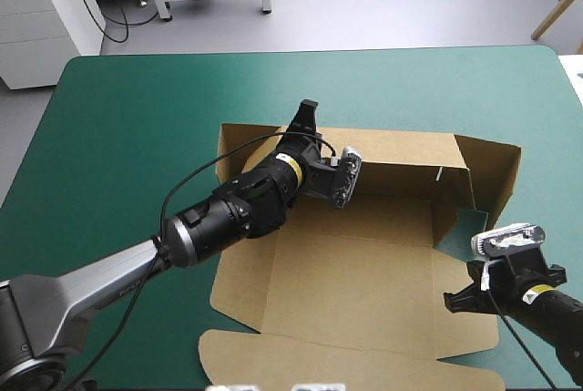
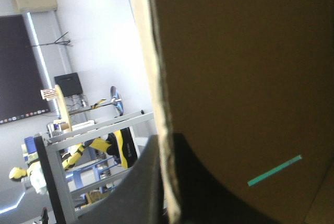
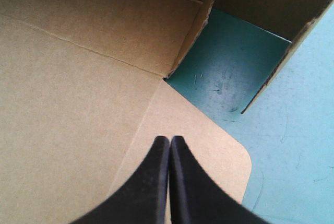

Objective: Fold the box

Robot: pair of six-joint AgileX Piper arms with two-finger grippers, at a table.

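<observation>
The brown box (image 1: 346, 263) lies in the middle of the table, its base flat. Its back wall (image 1: 401, 159) and right-hand wall (image 1: 499, 172) stand raised, and the lid flap (image 1: 346, 364) lies flat toward the front edge. My left gripper (image 1: 305, 119) is at the back, left of the middle, shut on the upper edge of the back wall. In the left wrist view that board edge (image 2: 162, 104) runs between the black fingers of the left gripper (image 2: 166, 143). My right gripper (image 1: 460, 300) hovers shut over the rounded side flap (image 3: 214, 151) at the front right; the right gripper (image 3: 170, 139) holds nothing.
The teal-green cover (image 1: 137, 136) stretches wide to the left of the box and beyond it. A patch of cover (image 3: 229, 72) shows through the gap at the box's right corner. The table's right edge (image 1: 569, 90) lies close to the right-hand wall.
</observation>
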